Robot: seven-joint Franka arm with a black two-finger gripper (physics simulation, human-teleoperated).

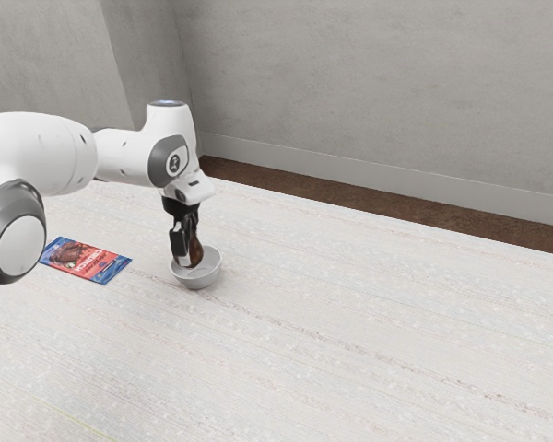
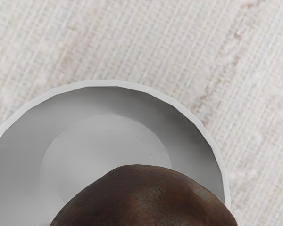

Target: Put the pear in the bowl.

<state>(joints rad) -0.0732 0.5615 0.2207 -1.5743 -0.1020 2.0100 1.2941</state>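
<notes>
- Black two-finger gripper [image 1: 192, 259] pinches brown, rounded pear [image 1: 196, 251], holding it upright, left of frame centre.
- Pear is low over light-grey round bowl [image 1: 198, 279], presumably for a short drop (base contact unclear).

Premises: an indoor room, plainly finished; exact use cannot be determined. Evidence noted: mottled grey, plaster-like walls [image 1: 378, 83], a flat pale-grey skirting board [image 1: 350, 172], dark brown flooring [image 1: 396, 207] and a whitish, streaked tabletop [image 1: 350, 368].

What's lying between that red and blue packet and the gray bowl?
Just a stretch of the pale tabletop lies between the packet and the bowl; the exterior view shows it.
</notes>
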